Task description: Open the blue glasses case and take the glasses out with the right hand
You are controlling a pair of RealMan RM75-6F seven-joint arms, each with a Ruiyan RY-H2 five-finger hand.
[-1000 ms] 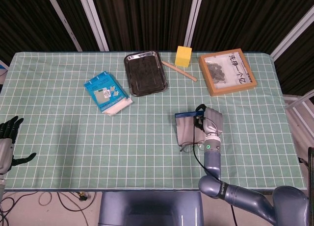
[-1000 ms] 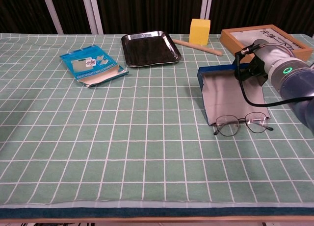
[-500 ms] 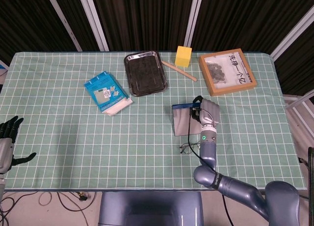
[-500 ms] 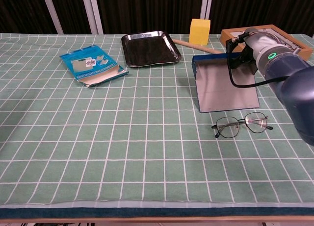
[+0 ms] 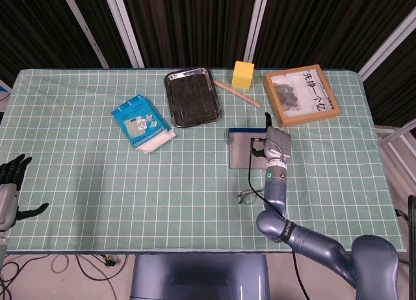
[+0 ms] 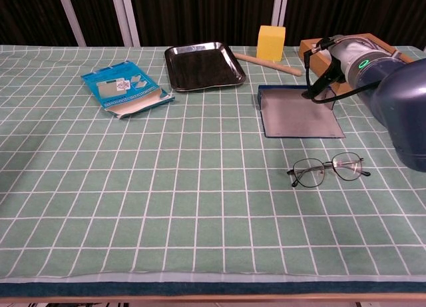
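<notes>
The blue glasses case (image 5: 244,149) (image 6: 298,114) lies open on the green checked cloth, its grey lining up. My right hand (image 5: 277,145) (image 6: 337,62) is letting go of the case at its far right corner. The thin-rimmed glasses (image 5: 249,196) (image 6: 328,169) rest on the cloth nearer to me than the case and apart from it; nothing holds them. My left hand (image 5: 9,184) hangs off the table's left edge with its fingers spread, holding nothing; the chest view does not show it.
A blue packet (image 5: 142,122) (image 6: 124,87) lies at the left. A dark metal tray (image 5: 192,96) (image 6: 203,65), a yellow block (image 5: 243,74) (image 6: 271,42), a wooden stick (image 5: 237,94) (image 6: 266,62) and a wooden framed box (image 5: 301,95) stand along the back.
My right hand has pulled the case away from me toward the back of the table. The glasses stayed where they were and now lie apart from it. The left hand has not moved.
</notes>
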